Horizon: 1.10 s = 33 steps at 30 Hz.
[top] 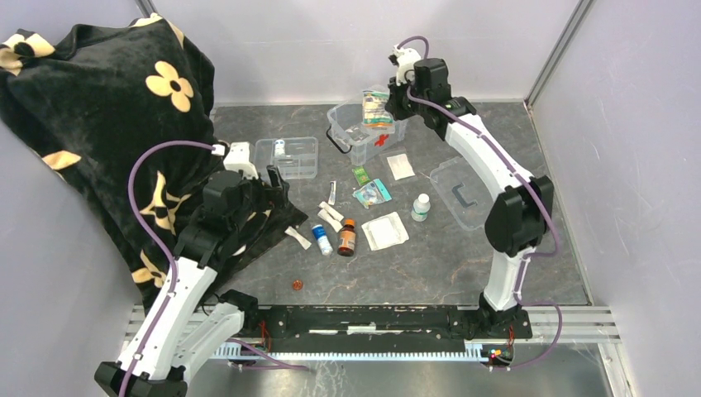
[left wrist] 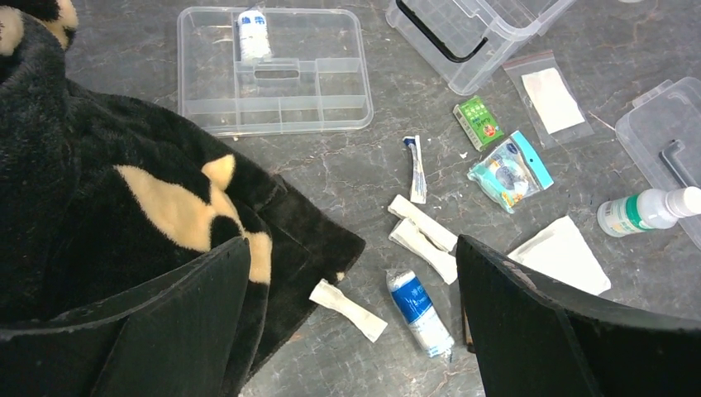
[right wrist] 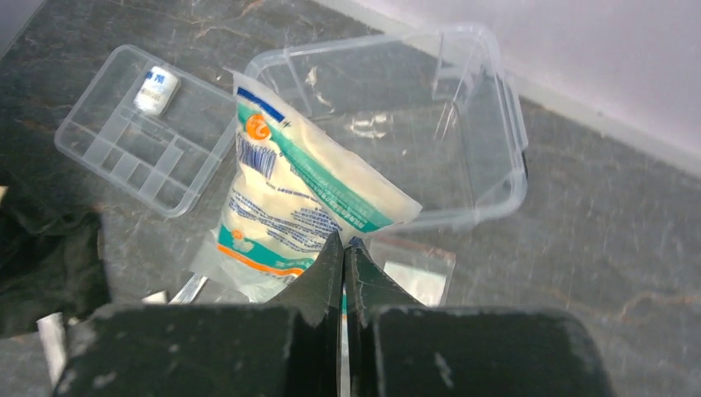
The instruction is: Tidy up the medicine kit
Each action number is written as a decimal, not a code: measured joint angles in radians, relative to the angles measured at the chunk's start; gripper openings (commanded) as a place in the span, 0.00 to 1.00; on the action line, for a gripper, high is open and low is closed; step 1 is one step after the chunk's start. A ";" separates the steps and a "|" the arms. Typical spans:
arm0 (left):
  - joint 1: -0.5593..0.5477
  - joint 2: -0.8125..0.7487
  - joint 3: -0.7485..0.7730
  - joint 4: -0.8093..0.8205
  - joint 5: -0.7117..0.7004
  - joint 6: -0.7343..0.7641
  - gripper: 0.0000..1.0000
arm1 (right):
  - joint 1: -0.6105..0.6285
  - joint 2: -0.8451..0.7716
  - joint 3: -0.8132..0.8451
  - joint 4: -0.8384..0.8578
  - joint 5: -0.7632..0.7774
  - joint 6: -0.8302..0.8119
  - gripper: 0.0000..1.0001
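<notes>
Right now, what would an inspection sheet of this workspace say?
Surface: dark table, no spills seen.
Job's things: kit open near the back wall; lid off, right of it; pouch held over it.
Clutter: tray, bottles, sachets and pads loose mid-table; blanket at left.
End effectors: left end effector open, empty; right end effector shut on pouch.
Cables: purple cables along both arms.
Surroundings: plain walls.
</notes>
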 measured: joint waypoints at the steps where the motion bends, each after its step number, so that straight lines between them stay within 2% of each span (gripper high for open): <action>1: 0.000 -0.003 -0.001 0.000 -0.005 0.000 1.00 | 0.000 0.024 0.023 0.006 -0.011 -0.026 0.00; 6: 0.000 -0.037 -0.030 0.006 -0.013 0.000 1.00 | 0.006 0.187 0.164 0.043 -0.052 -0.173 0.03; 14: 0.000 -0.016 -0.053 0.007 -0.013 0.001 1.00 | 0.034 0.320 0.228 0.076 -0.069 -0.320 0.07; 16: 0.000 -0.008 -0.055 0.007 -0.010 0.001 1.00 | 0.045 0.349 0.256 0.087 -0.071 -0.342 0.15; 19: 0.000 -0.001 -0.056 0.007 -0.005 0.001 1.00 | 0.058 0.369 0.268 0.096 -0.069 -0.355 0.37; 21: 0.000 0.001 -0.057 0.008 -0.004 0.002 1.00 | 0.070 0.379 0.270 0.100 -0.063 -0.362 0.43; 23: 0.000 0.000 -0.058 0.008 -0.005 0.002 1.00 | 0.083 0.384 0.269 0.102 -0.049 -0.363 0.45; 28: 0.000 0.000 -0.058 0.008 -0.012 0.005 1.00 | 0.102 0.342 0.169 0.169 -0.017 -0.332 0.50; 33: 0.000 0.006 -0.058 0.008 -0.011 0.005 1.00 | 0.093 0.167 -0.099 0.268 0.021 -0.280 0.51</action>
